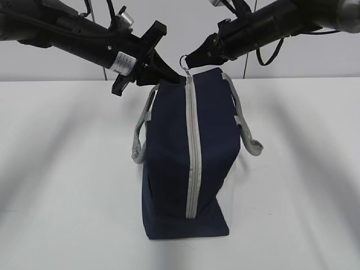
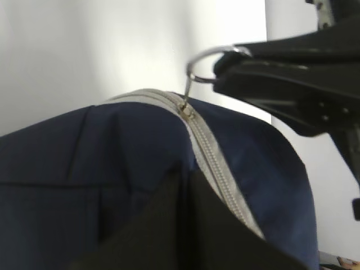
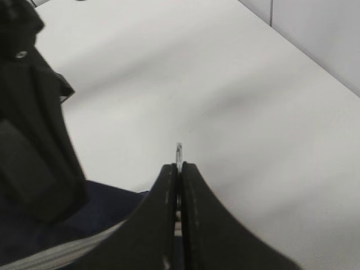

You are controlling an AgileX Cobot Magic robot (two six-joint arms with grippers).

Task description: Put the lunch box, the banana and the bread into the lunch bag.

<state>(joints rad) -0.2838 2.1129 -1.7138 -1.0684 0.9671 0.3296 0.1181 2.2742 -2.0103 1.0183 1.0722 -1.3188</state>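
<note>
Lunch bag (image 1: 188,163) stands upright on the white table (image 1: 67,169), zipped shut, its grey zipper (image 1: 193,152) running down the near face. At its top, the right gripper (image 1: 190,61) is pinched closed on the metal ring pull (image 1: 184,59); just left of it, the left gripper (image 1: 163,76) is clamped on the bag's top edge.

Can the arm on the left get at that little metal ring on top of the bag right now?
Probably not. The right gripper is already shut on the ring pull, holding it by its edge. The left gripper is pinched shut on the lunch bag fabric beside the zipper.
</note>
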